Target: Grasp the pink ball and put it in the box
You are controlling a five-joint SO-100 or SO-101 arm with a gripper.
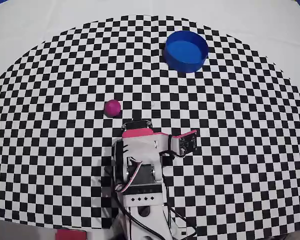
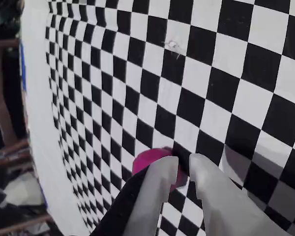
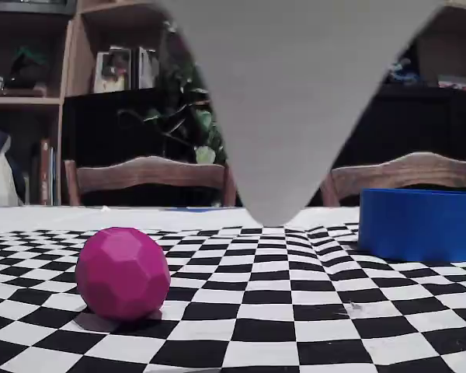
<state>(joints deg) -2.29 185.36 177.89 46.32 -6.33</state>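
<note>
One ball and one box lie on the checkered mat, well apart: in the overhead view the ball sits just up and left of the arm's front end, while the box stands far off toward the upper right, empty. The gripper shows best in the wrist view, where two pale fingers rise from the bottom edge with a narrow gap between their tips, slightly parted and gripping nothing. There the ball peeks out just behind and to the left of those tips, partly hidden by the left finger; whether it touches is hard to say, but it is not between them. In the fixed view the ball rests free on the mat, with the box off to the right. The coming move likely turns on that offset: the fingers must spread wider and shift toward the ball's side, so it lands in the gap.
</note>
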